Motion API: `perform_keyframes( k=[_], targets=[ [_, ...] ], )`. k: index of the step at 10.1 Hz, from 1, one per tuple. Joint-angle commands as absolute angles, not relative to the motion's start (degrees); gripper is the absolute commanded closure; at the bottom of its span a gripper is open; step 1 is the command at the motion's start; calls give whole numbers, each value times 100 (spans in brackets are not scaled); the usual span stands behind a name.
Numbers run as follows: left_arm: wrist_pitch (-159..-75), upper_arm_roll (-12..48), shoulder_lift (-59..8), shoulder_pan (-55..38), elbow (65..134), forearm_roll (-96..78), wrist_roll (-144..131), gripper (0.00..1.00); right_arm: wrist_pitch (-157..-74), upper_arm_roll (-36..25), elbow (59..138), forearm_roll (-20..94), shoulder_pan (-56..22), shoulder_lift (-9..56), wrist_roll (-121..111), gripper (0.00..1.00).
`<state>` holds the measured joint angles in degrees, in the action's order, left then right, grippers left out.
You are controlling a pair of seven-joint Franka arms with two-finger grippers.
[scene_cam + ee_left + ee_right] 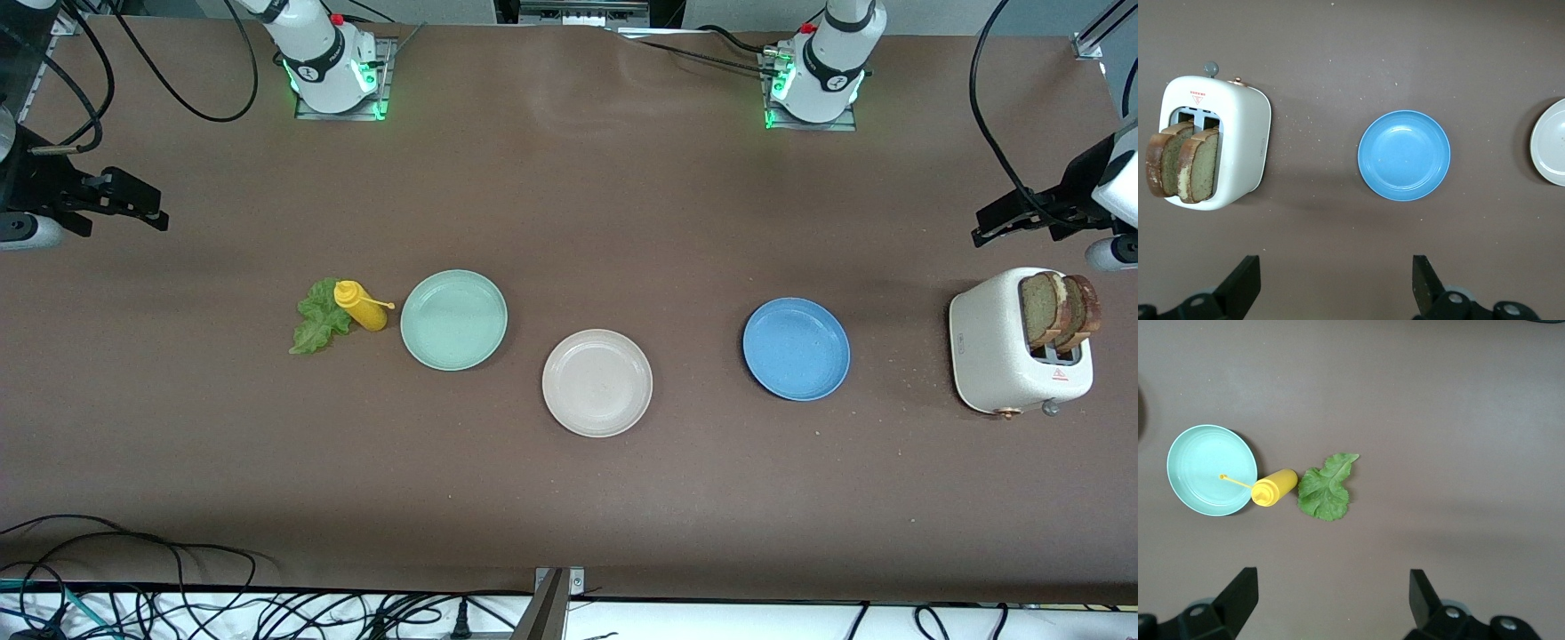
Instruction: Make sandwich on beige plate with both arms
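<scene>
The beige plate lies bare mid-table; its edge shows in the left wrist view. Two bread slices stand upright in the slots of a white toaster at the left arm's end. A green lettuce leaf lies flat at the right arm's end. My left gripper hangs open and empty over the table beside the toaster. My right gripper hangs open and empty over bare table near the lettuce.
A yellow squeeze bottle stands upright between the lettuce and a mint-green plate, its nozzle over the plate's rim. A blue plate sits between the beige plate and the toaster. Cables hang along the table's near edge.
</scene>
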<state>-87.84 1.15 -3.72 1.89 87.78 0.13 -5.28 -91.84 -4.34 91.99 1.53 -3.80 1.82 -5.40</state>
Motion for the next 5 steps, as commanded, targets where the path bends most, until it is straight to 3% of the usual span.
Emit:
perform_keyframes(
  k=[1, 5],
  targets=[
    [-8631, 167, -553, 264, 8552, -70, -360, 0, -9149, -431, 9070, 255, -308, 237, -580, 0],
    [-8631, 158, -545, 299, 8543, -88, -360, 0, -9158, -431, 9053, 255, -299, 237, -782, 0]
  ],
)
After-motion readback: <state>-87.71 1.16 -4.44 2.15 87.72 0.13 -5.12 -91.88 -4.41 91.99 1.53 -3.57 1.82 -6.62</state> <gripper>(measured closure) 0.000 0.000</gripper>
